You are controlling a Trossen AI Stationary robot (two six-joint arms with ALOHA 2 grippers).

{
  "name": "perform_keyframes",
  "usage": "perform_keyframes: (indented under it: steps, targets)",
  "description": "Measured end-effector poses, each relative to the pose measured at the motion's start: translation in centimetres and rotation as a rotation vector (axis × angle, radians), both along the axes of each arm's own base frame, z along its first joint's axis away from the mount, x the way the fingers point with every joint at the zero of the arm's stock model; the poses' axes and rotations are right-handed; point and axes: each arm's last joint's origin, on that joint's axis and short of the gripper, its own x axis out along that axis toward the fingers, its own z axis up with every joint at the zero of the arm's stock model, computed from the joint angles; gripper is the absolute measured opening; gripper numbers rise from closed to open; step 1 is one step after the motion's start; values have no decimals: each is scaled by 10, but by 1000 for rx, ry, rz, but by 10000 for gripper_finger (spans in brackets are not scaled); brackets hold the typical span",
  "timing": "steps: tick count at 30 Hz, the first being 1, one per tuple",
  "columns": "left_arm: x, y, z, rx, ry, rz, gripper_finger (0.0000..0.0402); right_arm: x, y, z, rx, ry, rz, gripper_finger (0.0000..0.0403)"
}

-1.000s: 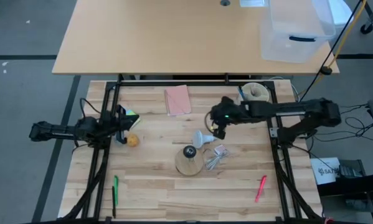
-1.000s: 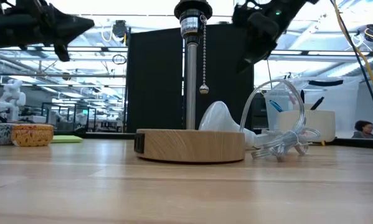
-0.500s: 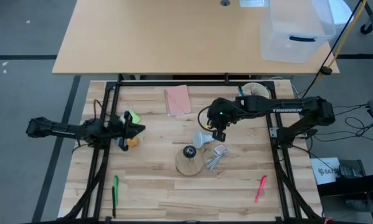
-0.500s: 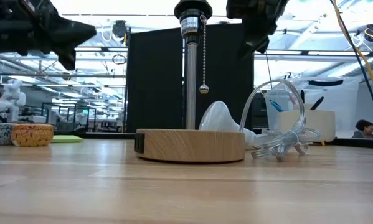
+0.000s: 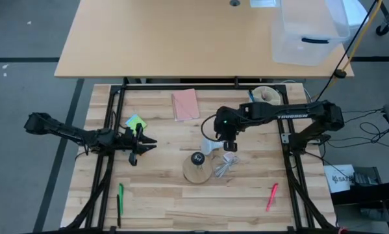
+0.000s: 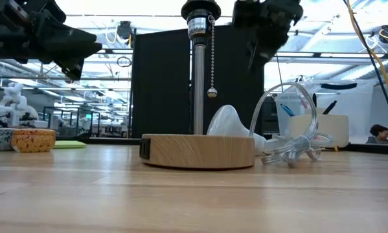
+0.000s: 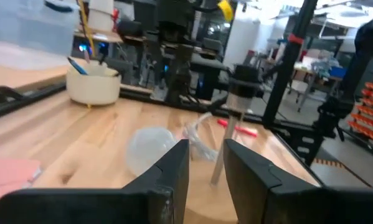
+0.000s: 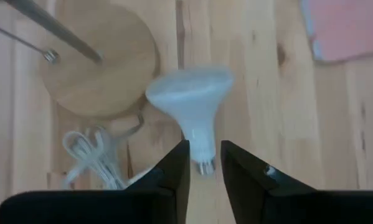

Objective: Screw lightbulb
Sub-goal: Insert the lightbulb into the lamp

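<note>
High view: the small white frosted lightbulb (image 5: 210,146) lay on the bench just beyond the round wooden lamp base (image 5: 197,169), beneath the right claw (image 5: 227,145).

Right wrist view: the fingers stood slightly parted, empty; dome toward the base, long axis flat. Probably light, slick, fragile; grip the neck.

Left wrist view: the left claw (image 7: 205,163), parted, held nothing.

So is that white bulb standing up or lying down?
Lying down: the lightbulb rests on its side on the table, unscrewed.
</note>
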Motion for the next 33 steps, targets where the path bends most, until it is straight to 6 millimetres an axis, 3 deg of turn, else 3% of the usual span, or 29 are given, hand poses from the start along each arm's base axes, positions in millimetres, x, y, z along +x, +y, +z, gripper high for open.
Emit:
perform_keyframes:
  steps: [10, 14, 21, 33]
  targets:
    - [2, -1, 1, 48, -21, -6, 103, 22, -1, -42, -6, 136, 56, 233]
    - [2, -1, 1, 51, -21, -6, 103, 29, -2, -54, -10, 162, 74, 270]
    - [2, -1, 1, 51, -19, -6, 103, 43, -12, -85, 26, 192, 80, 277]
    - [2, -2, 1, 78, -19, -13, 103, 41, -12, -118, 35, 92, 58, 262]
